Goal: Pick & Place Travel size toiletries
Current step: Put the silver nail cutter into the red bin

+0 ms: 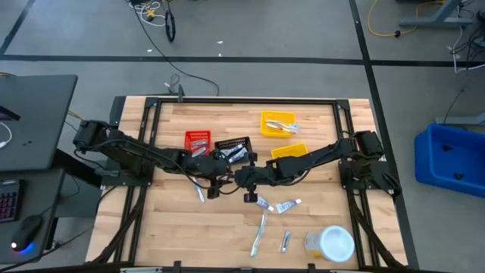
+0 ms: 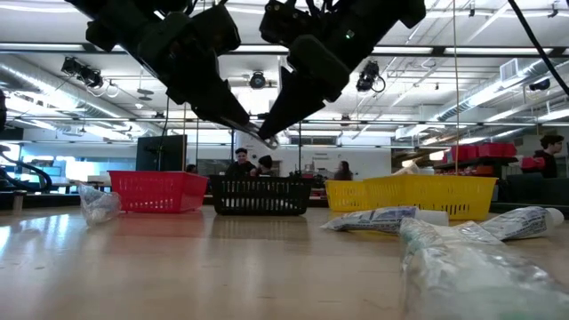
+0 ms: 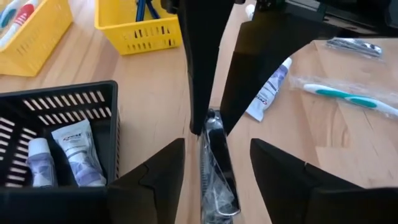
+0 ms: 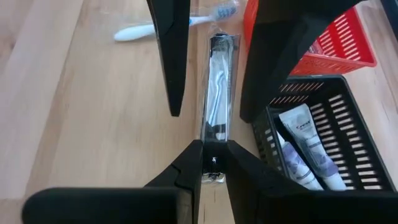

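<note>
A shiny silver nail clipper in a clear wrapper (image 4: 214,93) hangs in the air over the table's middle, beside the black bin (image 4: 348,130). My right gripper (image 4: 213,149) is shut on its near end. My left gripper (image 3: 217,144) faces it from the other side, open, with one finger on each side of the clipper (image 3: 214,165); I see no touch. In the high view the two grippers meet at the table's centre, left (image 1: 220,180) and right (image 1: 239,178). The low view shows both tips (image 2: 267,135) well above the tabletop. My right gripper pinches the wrapped clipper's end (image 4: 213,169) between its two fingers. The clipper runs on forward in line with the fingers, toward the left gripper. The fingers slant down from the table's right side. The clipper is lifted clear of the table.
The black bin (image 3: 56,109) holds two white tubes (image 3: 78,152). A red bin (image 1: 198,140) and two yellow bins (image 1: 278,123) (image 1: 289,152) stand behind. Loose on the wood lie a toothbrush (image 1: 201,193), tubes (image 1: 288,205), another toothbrush (image 1: 259,233), a sachet (image 1: 286,241) and a white-lidded jar (image 1: 331,244).
</note>
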Robot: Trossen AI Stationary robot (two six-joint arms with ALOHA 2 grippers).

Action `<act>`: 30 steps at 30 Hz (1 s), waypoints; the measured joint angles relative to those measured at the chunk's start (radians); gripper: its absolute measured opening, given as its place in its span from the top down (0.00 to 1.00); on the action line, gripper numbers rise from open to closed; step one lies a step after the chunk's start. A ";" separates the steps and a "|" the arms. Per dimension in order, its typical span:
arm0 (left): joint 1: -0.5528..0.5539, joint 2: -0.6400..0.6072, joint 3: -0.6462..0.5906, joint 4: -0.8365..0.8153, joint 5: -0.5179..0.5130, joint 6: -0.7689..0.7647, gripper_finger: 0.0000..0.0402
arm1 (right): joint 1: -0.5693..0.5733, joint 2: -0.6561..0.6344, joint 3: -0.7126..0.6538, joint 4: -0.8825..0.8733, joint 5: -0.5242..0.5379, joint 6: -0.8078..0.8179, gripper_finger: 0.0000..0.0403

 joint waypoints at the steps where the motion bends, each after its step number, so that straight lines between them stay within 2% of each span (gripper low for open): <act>1: 0.000 0.000 0.000 0.000 0.000 0.003 0.54 | 0.000 0.000 0.000 0.001 0.000 0.000 0.85; 15: 0.000 0.000 0.000 -0.016 0.001 0.006 0.81 | 0.000 0.000 -0.001 0.032 -0.003 0.001 0.85; 19: 0.000 0.000 0.000 -0.018 0.001 -0.014 0.85 | -0.001 0.000 -0.001 0.034 -0.018 0.002 0.83; 26: 0.000 0.000 0.000 -0.048 -0.002 -0.051 0.82 | -0.006 0.000 -0.001 -0.002 -0.015 -0.009 0.68; 30: 0.000 -0.016 0.000 -0.118 -0.044 -0.066 0.85 | -0.012 0.000 -0.001 -0.052 0.048 0.025 0.57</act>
